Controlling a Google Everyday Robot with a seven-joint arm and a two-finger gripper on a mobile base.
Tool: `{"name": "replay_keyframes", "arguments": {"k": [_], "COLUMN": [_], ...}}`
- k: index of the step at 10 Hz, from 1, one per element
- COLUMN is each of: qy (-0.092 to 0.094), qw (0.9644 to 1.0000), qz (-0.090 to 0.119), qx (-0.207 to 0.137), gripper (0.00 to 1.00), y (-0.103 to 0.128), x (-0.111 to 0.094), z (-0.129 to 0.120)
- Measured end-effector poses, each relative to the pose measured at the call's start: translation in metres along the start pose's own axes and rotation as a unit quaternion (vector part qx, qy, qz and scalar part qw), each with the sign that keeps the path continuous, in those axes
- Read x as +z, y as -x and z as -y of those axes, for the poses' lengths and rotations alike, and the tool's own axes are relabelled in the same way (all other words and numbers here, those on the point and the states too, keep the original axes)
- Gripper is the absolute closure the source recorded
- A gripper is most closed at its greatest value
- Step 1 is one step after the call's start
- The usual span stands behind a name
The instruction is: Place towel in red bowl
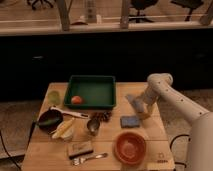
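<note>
**Item: towel, well off from the red bowl – hazards and lie**

Location. The towel (133,102) sits at the right rear of the tabletop (155,132), just right of the green tray (91,78) and just behind the blue pad (130,121). The red bowl (117,146) stands at the front edge, well apart from the towel, with nothing in it.

Gripper. The gripper (143,110) is low over the tabletop at the towel's front-right end, touching or overlapping the cloth. Whether it is spread or pinching the towel cannot be told, nor whether the cloth is lifted or lying flat.

Orientation. The long axis runs diagonally, from the rear-left end near the tray's corner to the front-right end at the gripper. The broader end appears to point rear-left and the narrower end toward the gripper.

Hazards, as judged.
- Thin, limp cloth: a hold on one end only may slip, dropping the towel short of the bowl.
- The trailing broad end could drag over the blue pad, which lies between towel and bowl, and shift it.
- On release the cloth may drape across the wide rim and slide out.
- A low carry risks clipping the bowl and nudging it toward the front edge.
</note>
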Motion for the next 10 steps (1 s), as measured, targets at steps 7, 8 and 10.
{"name": "replay_keyframes", "arguments": {"k": [7, 8, 10], "qy": [0.000, 0.000, 0.000], "qw": [0.9999, 0.9998, 0.9998], "qz": [0.001, 0.001, 0.001], "qx": [-0.016, -0.019, -0.020], "gripper": [0.20, 0.20, 0.20], "y": [0.0021, 0.0021, 0.0021], "x": [-0.0009, -0.0013, -0.0015], "z": [-0.0008, -0.0009, -0.0002]}}
